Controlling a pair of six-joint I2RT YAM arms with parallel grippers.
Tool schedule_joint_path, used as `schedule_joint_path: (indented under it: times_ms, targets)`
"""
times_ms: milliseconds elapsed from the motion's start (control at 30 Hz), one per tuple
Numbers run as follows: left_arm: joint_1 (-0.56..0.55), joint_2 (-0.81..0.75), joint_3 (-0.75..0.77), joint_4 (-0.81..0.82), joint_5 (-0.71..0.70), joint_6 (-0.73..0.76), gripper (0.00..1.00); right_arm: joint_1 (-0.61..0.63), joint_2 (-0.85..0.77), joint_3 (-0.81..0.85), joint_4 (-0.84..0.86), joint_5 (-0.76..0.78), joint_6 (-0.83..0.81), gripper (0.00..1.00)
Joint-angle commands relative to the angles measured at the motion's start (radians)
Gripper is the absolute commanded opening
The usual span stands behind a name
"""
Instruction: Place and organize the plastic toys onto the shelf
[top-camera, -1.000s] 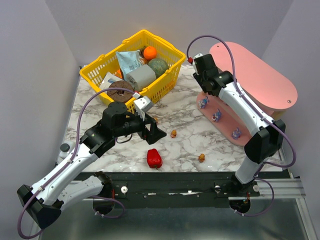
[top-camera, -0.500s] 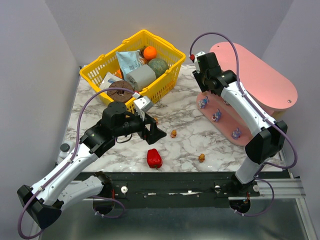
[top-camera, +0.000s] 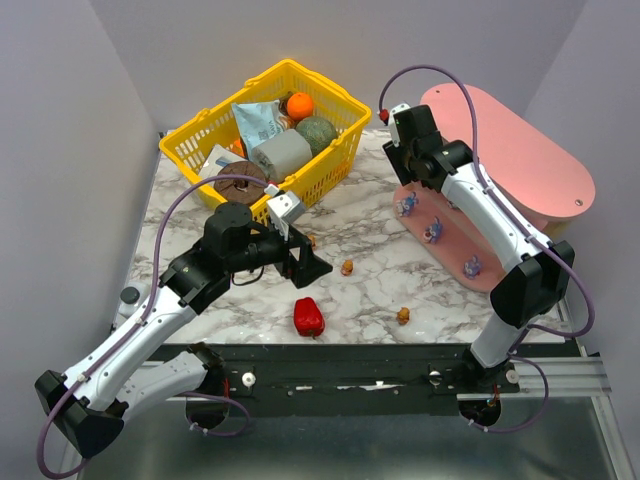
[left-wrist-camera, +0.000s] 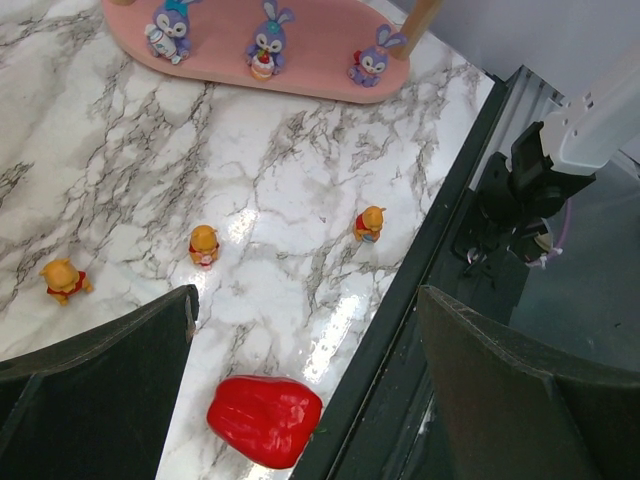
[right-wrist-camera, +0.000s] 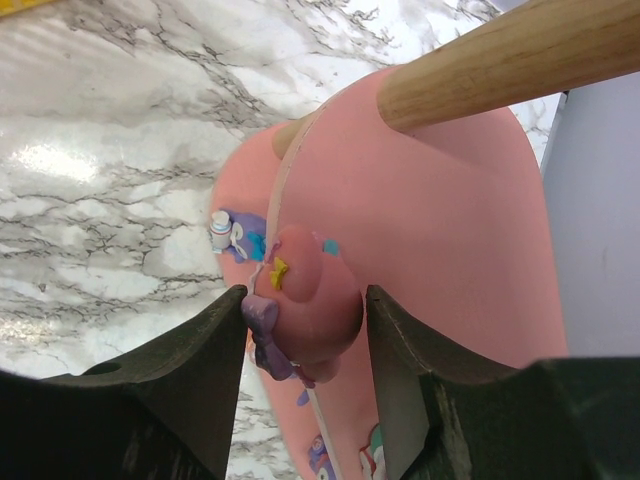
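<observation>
My right gripper (right-wrist-camera: 305, 300) hangs at the left end of the pink shelf (top-camera: 510, 150), open, its jaws standing around a pink toy (right-wrist-camera: 322, 285) with a purple bow. One finger touches the bow; a thin gap shows at the other. Three purple-blue toys (left-wrist-camera: 265, 45) stand on the shelf's bottom board (left-wrist-camera: 320, 72). Three orange-brown toys (top-camera: 347, 267) (top-camera: 403, 316) (top-camera: 311, 240) lie on the marble. My left gripper (top-camera: 305, 262) hovers wide open and holds nothing, above a red pepper (left-wrist-camera: 265, 420).
A yellow basket (top-camera: 265, 125) of groceries stands at the back left. A wooden dowel post (right-wrist-camera: 500, 60) crosses just above my right gripper. The table's black front rail (left-wrist-camera: 420, 290) runs beside the pepper.
My right gripper has shifted slightly toward the back and its jaws have widened around the pink toy. The left arm has not moved.
</observation>
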Motion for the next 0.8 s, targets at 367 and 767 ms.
schedule_joint_path:
  times_ms: [367, 767]
  targets:
    - [0.014, 0.002, -0.022, 0.026, 0.039, -0.013, 0.99, -0.031, -0.007, 0.001, 0.044, 0.102, 0.024, 0.58]
    - [0.015, -0.003, -0.027, 0.029, 0.044, -0.016, 0.99, -0.031, -0.01, 0.008, 0.041, 0.162, 0.058, 0.59]
